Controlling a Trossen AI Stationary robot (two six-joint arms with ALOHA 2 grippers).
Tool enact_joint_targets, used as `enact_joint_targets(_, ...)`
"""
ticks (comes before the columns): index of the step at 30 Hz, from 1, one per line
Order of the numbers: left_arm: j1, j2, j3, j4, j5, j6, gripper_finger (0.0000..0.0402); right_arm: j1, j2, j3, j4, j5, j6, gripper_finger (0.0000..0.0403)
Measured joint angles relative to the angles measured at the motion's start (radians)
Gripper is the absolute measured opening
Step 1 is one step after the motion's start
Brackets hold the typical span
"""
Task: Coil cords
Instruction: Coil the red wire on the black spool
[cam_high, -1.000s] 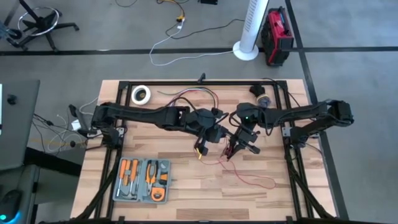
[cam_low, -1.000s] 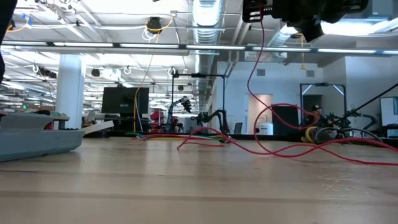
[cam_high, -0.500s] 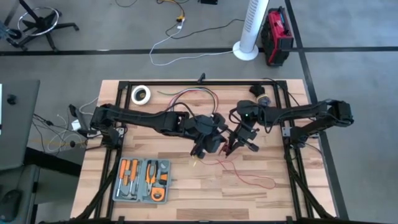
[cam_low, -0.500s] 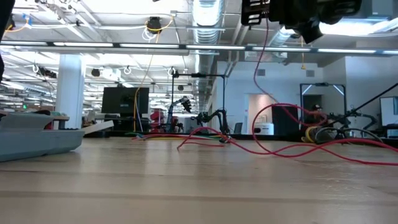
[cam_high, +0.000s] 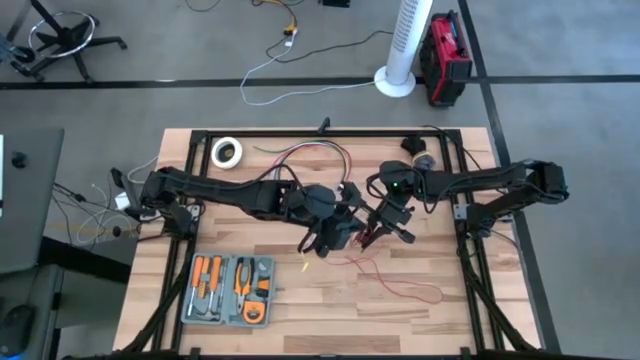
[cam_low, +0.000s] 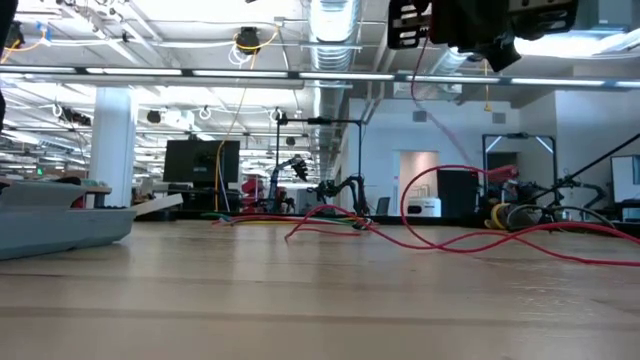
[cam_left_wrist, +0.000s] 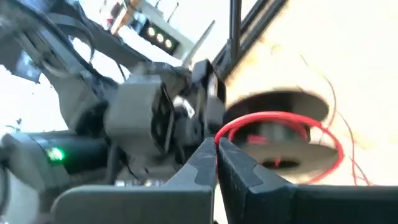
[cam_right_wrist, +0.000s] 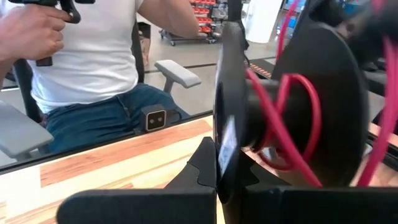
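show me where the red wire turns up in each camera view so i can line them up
High view: red wire trails over the table, below the two grippers.
Low view: loops along the tabletop, right of middle.
Left wrist view: arcs around the black spool.
Right wrist view: wound on that spool.
Shared landmark: the spool.

We are seeing a grey tool tray (cam_high: 229, 290) with orange-handled tools (cam_high: 207, 273) lying at about seven o'clock on the wooden table (cam_high: 300, 320), and a roll of white tape (cam_high: 227, 152) sitting at about eleven o'clock. Beyond the table at twelve to one o'clock, a white tower fan (cam_high: 405, 45) is standing beside a red and black case (cam_high: 446, 57), with a white cable (cam_high: 290, 72) trailing across the floor. A person in a white shirt (cam_right_wrist: 93, 56) is sitting beyond the table's edge in the right wrist view.
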Motion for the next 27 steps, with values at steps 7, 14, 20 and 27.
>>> enact_joint_targets(7, 0.000, 0.000, 0.000, -0.021, 0.045, -0.021, 0.0000, 0.000, 0.001, 0.000, 0.019, 0.031, 0.000, 0.0000)
enact_joint_targets(14, -0.010, 0.000, 0.002, -0.056, 0.041, -0.060, 0.0000, -0.011, 0.002, 0.000, 0.020, 0.034, 0.001, 0.0000)
enact_joint_targets(20, -0.031, 0.001, 0.000, -0.038, 0.017, -0.106, 0.0000, -0.034, 0.000, 0.000, 0.058, 0.032, 0.008, 0.0000)
enact_joint_targets(27, -0.038, 0.001, 0.000, -0.019, -0.122, -0.110, 0.0000, -0.022, 0.000, 0.000, 0.080, 0.033, 0.022, 0.0000)
